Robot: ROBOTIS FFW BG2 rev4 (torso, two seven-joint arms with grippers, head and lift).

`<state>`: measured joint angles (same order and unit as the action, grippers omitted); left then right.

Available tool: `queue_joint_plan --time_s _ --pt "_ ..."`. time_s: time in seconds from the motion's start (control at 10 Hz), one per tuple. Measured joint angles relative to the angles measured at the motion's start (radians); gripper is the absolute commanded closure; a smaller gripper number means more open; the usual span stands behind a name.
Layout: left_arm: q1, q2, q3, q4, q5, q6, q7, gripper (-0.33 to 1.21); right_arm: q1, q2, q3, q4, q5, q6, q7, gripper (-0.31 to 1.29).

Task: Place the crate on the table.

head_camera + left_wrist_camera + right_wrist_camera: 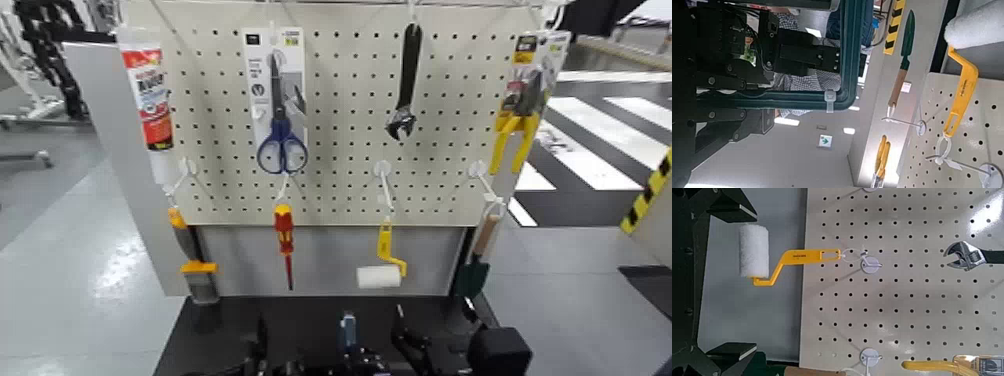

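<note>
Hanging scraper [203,285]: left of the paint roller [379,277], beyond the screwdriver [285,240]; a crate swung high at the back could knock it.
Left gripper [258,340]: to the left of the roller and nearer the robot; fingers together, though whether they pinch the rim I cannot tell.
Crate [853,47]: well apart from the roller, tipped up in the left wrist view; probably light, stiff, a bit slick and not fragile. The thick rim is the place to take hold, one gripper on each opposite side, so it does not twist.
Table [330,312]: black top below the roller and in front of the pegboard [340,120]; the crate needs levelling before it goes down.
Right gripper [754,280]: in front of the roller, fingers apart, nothing clamped.
Trowel [477,272]: right of the roller, likely to snag a rear corner.
</note>
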<state>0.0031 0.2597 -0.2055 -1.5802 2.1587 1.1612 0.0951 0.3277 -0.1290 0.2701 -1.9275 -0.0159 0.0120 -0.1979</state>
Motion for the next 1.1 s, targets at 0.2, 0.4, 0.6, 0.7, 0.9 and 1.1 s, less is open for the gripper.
queue_joint_plan --time_s 0.2,0.4,0.6,0.7,0.9,1.1 --pt "0.000 0.001 0.000 0.001 0.000 0.000 0.000 1.20 -0.001 -0.001 0.000 0.001 -0.001 -0.001 0.000 0.15" --pt "0.000 0.001 0.000 0.002 0.000 0.000 0.000 1.20 -0.002 -0.001 0.001 0.002 -0.001 -0.002 0.000 0.15" --pt "-0.001 0.001 0.001 0.002 0.000 0.000 0.002 1.20 -0.002 -0.001 0.001 0.004 -0.002 -0.002 0.000 0.15" --pt "-0.001 0.003 0.007 0.002 0.000 -0.001 0.012 1.20 -0.003 -0.001 0.001 0.004 -0.003 -0.002 0.001 0.15" --pt "-0.004 0.009 0.025 0.001 0.000 0.004 0.047 1.20 -0.003 0.000 0.001 0.004 -0.004 -0.004 0.001 0.15" --pt "-0.012 0.019 0.045 0.007 0.000 0.014 0.074 1.20 -0.001 0.001 0.001 0.004 -0.004 -0.007 0.002 0.15"
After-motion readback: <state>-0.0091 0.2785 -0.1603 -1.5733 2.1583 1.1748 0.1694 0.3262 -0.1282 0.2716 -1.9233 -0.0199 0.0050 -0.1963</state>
